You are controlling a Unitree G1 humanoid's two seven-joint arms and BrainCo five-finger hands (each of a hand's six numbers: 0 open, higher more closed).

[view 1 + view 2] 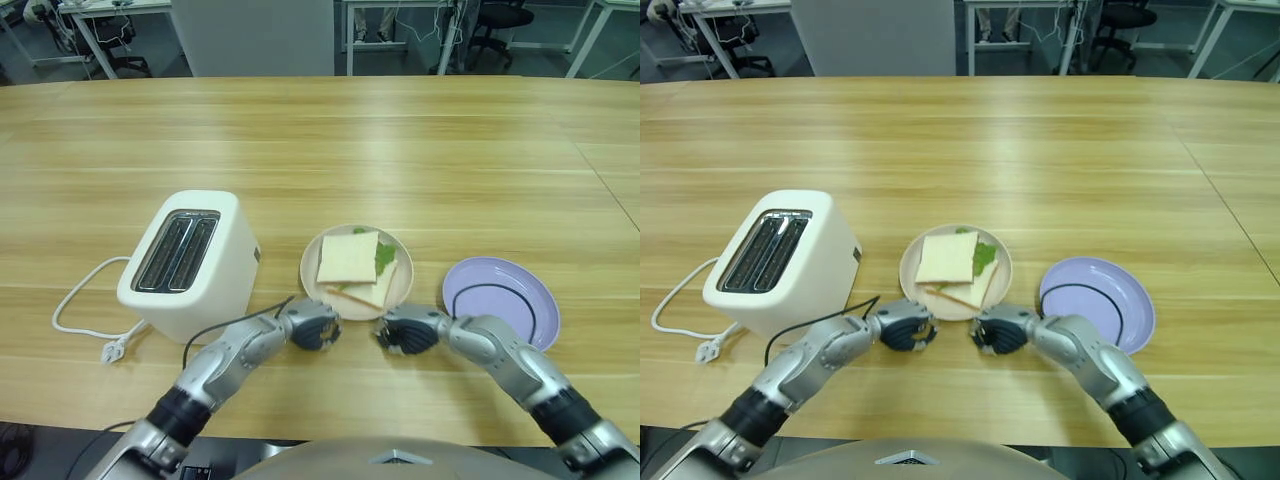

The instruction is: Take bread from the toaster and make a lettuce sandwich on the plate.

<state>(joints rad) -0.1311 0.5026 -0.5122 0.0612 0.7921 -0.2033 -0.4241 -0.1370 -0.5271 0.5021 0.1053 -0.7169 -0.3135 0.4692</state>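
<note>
A cream toaster [188,262] stands on the table at the left, its two slots dark and without bread showing. To its right a beige plate [400,290] carries a sandwich [352,262]: a slice of bread on top, green lettuce [384,258] poking out at its right side, another slice beneath. My left hand [312,327] rests on the table just in front of the plate's left edge, fingers curled and holding nothing. My right hand [406,331] sits in front of the plate's right edge, fingers also curled, nothing in it.
A lilac plate [520,285] lies to the right of the sandwich plate. The toaster's white cord and plug [112,350] trail on the table at the left. A black cable [215,335] runs along my left arm. Wide bare tabletop stretches behind the plates.
</note>
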